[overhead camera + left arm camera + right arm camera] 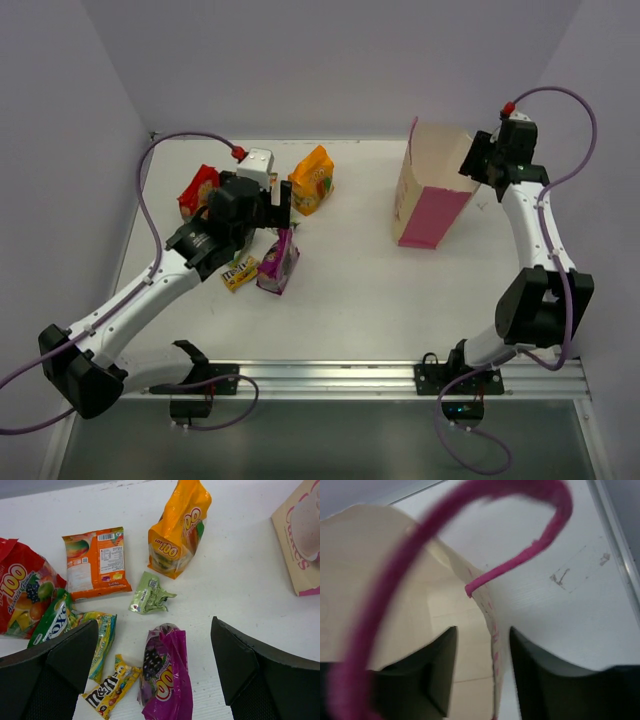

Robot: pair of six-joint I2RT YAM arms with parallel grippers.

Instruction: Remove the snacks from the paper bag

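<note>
The left fingers [55,665] stand wide apart with nothing between them, hanging over the snacks [262,225] spread on the left half of the table [400,290], toward its far left corner. Directly below the gap lies a purple packet [165,675], with a small yellow bar wrapper [110,690] just beside it. Beyond these sits a tiny crumpled pale green packet [147,595]. Farther out, a flat orange packet [97,562] lies next to a fuller orange packet [177,535]. A green-yellow packet [60,622] partly overlaps a red packet [20,600] nearest the table's left edge.

The right fingers [440,670] are apart and straddle the top rim of the paper bag [432,190], one finger inside the cream interior and the other outside, with the thin wall between them and a sliver of space on each side. A pink cord handle [557,515] loops up over them. The bag stands upright and open-topped on the far right part of the table, well apart from the snacks.
</note>
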